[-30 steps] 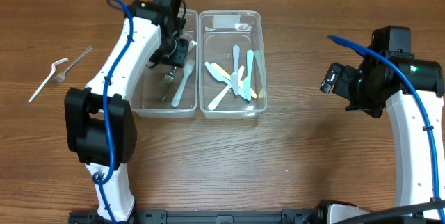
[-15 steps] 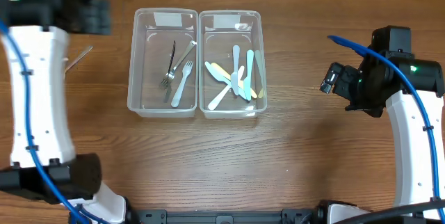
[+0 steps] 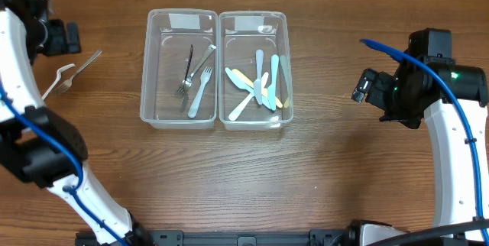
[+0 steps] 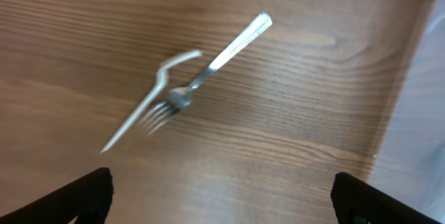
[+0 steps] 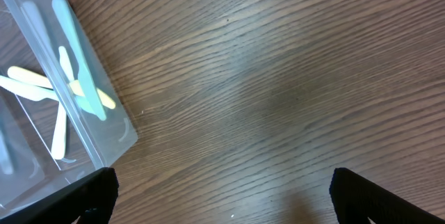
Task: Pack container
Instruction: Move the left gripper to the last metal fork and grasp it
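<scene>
Spotted left gripper [image 4: 222,196], jaws spread wide, above two forks [image 4: 229,52] near the table's [image 3: 306,177] left edge, right gripper [image 5: 222,193] equally wide by the right edge, containers [image 3: 145,70] mid-table, open wood along the near edge.

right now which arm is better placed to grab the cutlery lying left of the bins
Left. Its open end effector hovers right by the silver metal fork and white plastic utensil, both in its wrist view. The right end effector sits beyond the clear plastic containers.
</scene>
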`<state>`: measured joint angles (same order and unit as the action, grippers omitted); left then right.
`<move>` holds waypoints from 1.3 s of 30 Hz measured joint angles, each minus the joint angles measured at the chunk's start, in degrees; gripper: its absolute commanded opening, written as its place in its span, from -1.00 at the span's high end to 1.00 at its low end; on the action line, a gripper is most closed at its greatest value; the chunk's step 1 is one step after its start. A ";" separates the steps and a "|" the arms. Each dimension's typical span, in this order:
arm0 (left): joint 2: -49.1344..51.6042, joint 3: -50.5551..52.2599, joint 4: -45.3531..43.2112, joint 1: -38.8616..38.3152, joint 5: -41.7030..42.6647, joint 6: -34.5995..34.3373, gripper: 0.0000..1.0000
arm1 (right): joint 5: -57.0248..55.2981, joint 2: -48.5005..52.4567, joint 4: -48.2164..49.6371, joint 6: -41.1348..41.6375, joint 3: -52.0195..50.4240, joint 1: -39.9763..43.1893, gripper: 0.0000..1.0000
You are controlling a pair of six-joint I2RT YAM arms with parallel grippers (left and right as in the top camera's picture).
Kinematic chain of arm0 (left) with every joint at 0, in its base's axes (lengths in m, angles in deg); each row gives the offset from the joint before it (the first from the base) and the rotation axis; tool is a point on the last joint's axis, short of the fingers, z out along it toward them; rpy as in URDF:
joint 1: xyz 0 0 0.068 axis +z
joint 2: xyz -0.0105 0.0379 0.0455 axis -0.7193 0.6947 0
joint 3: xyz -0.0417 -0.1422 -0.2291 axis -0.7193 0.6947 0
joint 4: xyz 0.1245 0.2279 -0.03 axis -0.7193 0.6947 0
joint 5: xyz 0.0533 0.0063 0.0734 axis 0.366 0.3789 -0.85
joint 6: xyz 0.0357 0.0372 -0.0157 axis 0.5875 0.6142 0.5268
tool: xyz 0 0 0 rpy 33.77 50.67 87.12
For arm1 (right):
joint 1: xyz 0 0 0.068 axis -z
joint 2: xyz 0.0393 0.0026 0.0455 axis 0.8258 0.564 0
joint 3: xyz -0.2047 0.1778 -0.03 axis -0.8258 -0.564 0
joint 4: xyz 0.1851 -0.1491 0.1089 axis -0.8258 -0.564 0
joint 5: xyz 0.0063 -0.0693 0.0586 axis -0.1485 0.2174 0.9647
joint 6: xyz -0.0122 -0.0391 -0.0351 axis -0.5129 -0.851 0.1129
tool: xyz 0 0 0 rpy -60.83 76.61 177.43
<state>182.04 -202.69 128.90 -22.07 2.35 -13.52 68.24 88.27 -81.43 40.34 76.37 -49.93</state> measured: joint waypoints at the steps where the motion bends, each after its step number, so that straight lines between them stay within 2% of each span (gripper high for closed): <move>1: 1.33 0.09 0.00 0.02 0.39 0.42 -1.00 | -0.02 0.00 -0.07 0.02 0.00 0.00 -1.00; 5: 8.57 0.35 -0.94 0.02 1.62 1.55 -1.00 | -0.02 0.00 -0.04 0.02 0.00 0.00 -1.00; 13: 14.86 0.48 -5.27 0.02 2.21 2.54 -1.00 | -0.04 0.00 -0.04 0.04 0.00 0.00 -1.00; 22: 15.45 0.48 -9.07 0.02 1.55 4.98 -0.98 | -0.04 0.00 -0.04 0.04 0.00 0.00 -1.00; 39: 15.45 0.48 -8.81 0.02 1.11 5.84 -0.92 | -0.02 0.00 0.44 0.02 0.00 0.00 -1.00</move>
<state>197.50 -202.20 120.09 -22.05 3.46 -7.69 68.21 88.27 -80.99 40.36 76.37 -49.93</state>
